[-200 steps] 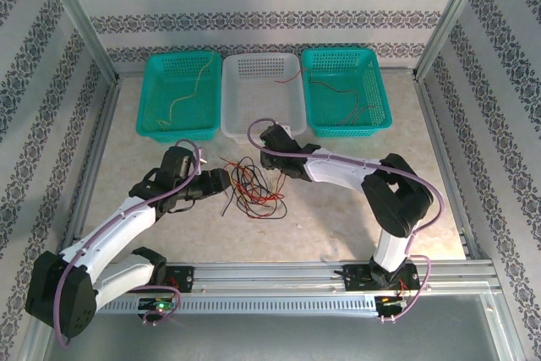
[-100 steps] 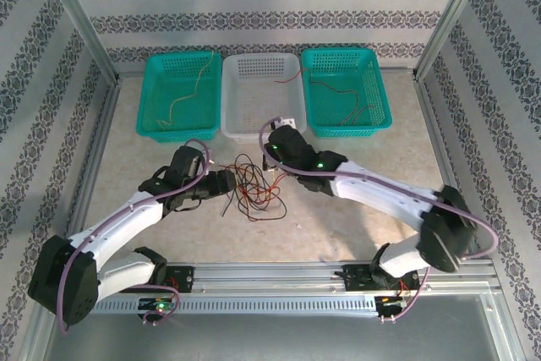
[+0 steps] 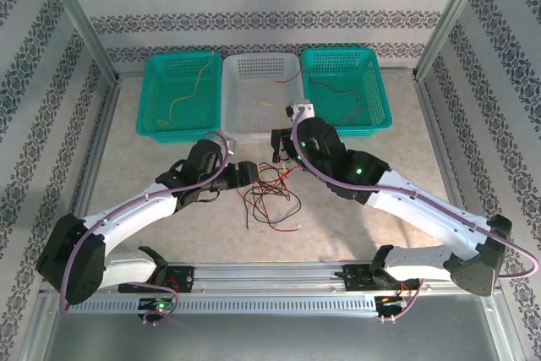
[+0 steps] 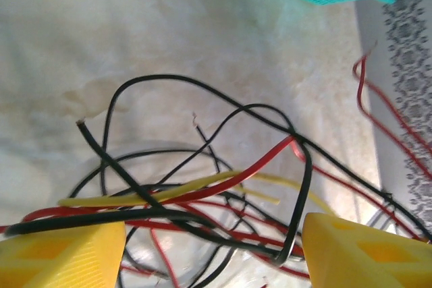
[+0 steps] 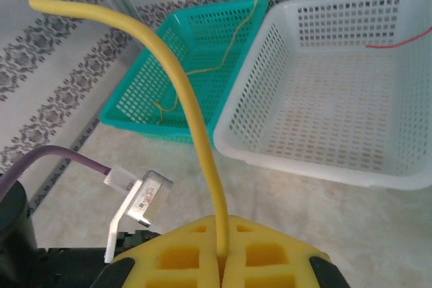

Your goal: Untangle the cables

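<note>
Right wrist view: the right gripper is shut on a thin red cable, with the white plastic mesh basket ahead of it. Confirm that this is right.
Wrong in one respect: the right wrist view shows the right gripper shut on a thin yellow cable, not a red one. The white plastic mesh basket does lie ahead of it.

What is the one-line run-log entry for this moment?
stage: untangling | right end effector: shut on yellow cable | left end effector: open, straddling cable tangle
</note>
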